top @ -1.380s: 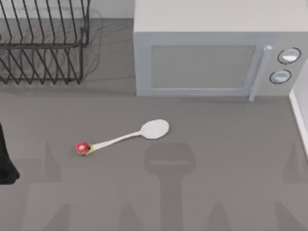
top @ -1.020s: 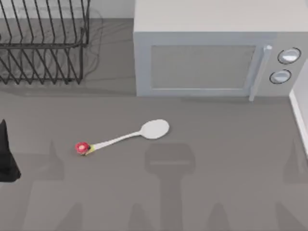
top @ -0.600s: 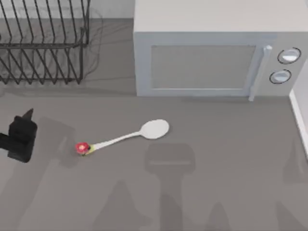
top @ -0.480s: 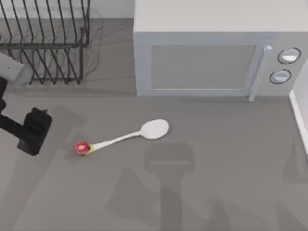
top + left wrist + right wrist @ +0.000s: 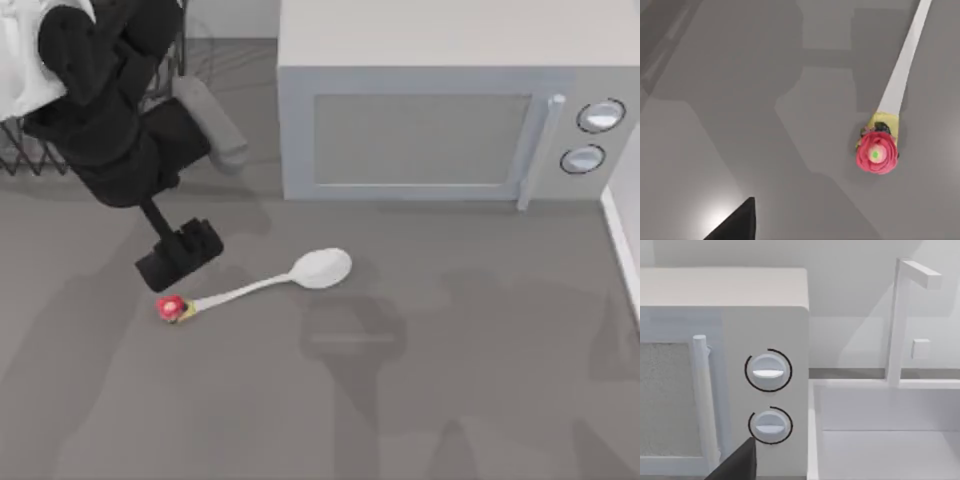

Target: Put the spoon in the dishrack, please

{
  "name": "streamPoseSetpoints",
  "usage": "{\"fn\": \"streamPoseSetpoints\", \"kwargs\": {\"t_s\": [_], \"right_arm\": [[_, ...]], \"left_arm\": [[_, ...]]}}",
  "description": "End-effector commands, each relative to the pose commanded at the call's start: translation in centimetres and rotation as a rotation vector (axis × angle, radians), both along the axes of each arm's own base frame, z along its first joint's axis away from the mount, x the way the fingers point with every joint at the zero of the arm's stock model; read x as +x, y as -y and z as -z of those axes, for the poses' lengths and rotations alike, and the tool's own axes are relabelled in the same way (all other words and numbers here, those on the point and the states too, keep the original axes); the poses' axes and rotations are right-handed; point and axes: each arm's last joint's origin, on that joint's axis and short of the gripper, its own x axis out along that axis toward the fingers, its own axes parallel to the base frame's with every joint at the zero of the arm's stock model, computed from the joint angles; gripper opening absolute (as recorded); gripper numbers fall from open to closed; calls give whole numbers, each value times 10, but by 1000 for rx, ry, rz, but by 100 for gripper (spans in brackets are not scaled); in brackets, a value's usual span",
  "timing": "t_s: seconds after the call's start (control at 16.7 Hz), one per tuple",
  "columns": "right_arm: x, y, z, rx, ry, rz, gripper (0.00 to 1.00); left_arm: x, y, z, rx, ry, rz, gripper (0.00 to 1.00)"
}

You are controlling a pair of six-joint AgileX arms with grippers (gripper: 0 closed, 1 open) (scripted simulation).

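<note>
While the left arm reaches down from the table's far left corner, it covers most of the dishrack [image 5: 20,150], whose dark wire bars peek out behind it, well left of the microwave [image 5: 440,120]. Left gripper [image 5: 178,255] hangs low over the table [image 5: 450,380], left of the microwave's front and just beside the spoon's red knob; cannot tell whether its fingers are spread or closed, and it grasps nothing. Spoon [image 5: 255,286] lies flat on the table, in front of the microwave's left end, knob end pointing away from it, bowl nearer it. Left wrist view: red flower knob [image 5: 876,154] and white handle on bare grey surface. Right wrist view: microwave's two dials [image 5: 768,371], with a white sink [image 5: 880,430] just beside the microwave.
</note>
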Motion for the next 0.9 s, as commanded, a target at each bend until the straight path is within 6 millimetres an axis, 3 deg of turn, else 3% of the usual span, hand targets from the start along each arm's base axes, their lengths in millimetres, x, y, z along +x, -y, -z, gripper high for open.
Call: {"fn": "streamPoseSetpoints", "kwargs": {"t_s": [0.24, 0.42, 0.9], "right_arm": [[0, 0, 0, 0, 0, 0, 100], [0, 0, 0, 0, 0, 0, 100], [0, 0, 0, 0, 0, 0, 100]], "left_arm": [[33, 38, 27, 88, -152, 155, 100], [45, 56, 41, 119, -208, 220, 100], [48, 58, 48, 125, -218, 231, 100]]}}
